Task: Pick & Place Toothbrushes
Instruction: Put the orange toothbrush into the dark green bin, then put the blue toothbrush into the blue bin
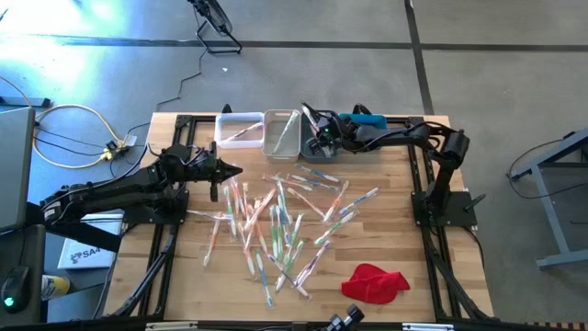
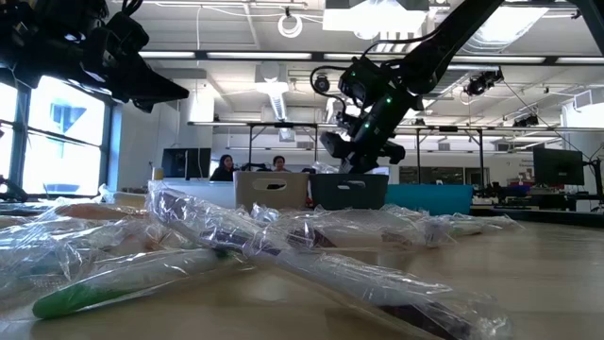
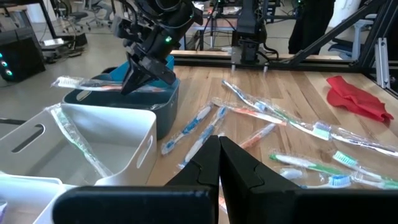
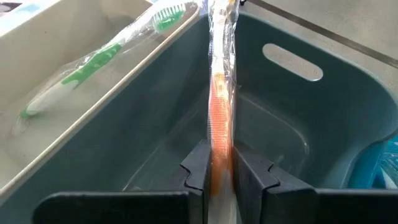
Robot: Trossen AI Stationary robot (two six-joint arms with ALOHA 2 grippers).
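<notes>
Right gripper — clamped on an orange-handled toothbrush in clear wrapper — holds it over the grey plastic bin. Left gripper, fingers together, hovers above the scattered wrapped toothbrushes on the wooden table.

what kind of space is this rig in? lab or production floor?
Most likely an open robotics lab or workshop, not a production line. The low view shows people seated at monitors behind the table, under exposed ceiling ducts and strip lights. The high view shows a bare concrete floor with loose cables.

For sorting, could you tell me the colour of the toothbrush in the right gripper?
Orange toothbrush, right wrist view.
</notes>
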